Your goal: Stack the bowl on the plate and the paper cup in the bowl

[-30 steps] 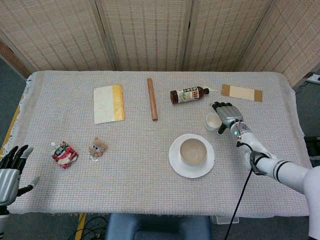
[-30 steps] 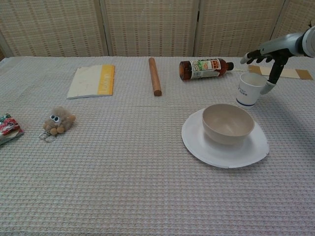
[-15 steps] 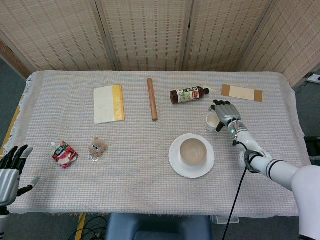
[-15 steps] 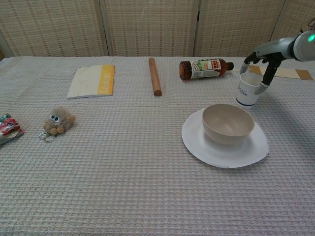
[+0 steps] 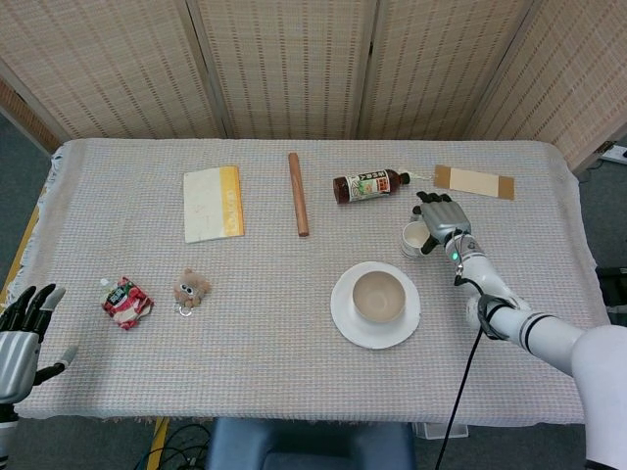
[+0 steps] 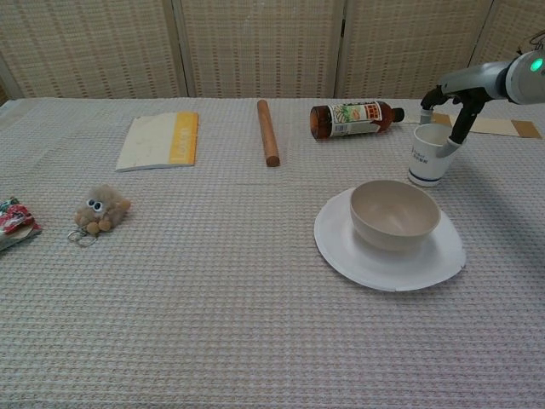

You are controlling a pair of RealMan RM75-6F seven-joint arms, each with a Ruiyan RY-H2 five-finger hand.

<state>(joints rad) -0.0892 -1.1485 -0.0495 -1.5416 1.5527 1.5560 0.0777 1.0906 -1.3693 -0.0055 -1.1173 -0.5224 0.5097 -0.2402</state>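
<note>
On the right half of the cloth-covered surface, the beige bowl is seated on the white plate, and the paper cup is stood upright just behind them, apart from the plate's rim. The right hand is placed at the cup from the far-right side: in the chest view its fingers are seen curved down against the cup's wall and rim, but whether the cup is truly gripped cannot be told. The cup is seen resting on the cloth. The left hand is held at the near left edge, fingers spread and holding nothing. Behind the cup a brown sauce bottle is laid on its side, with a wooden rolling pin, a white-and-yellow booklet and a tan card along the back. A snack packet and a plush toy are lying at the left.
</note>
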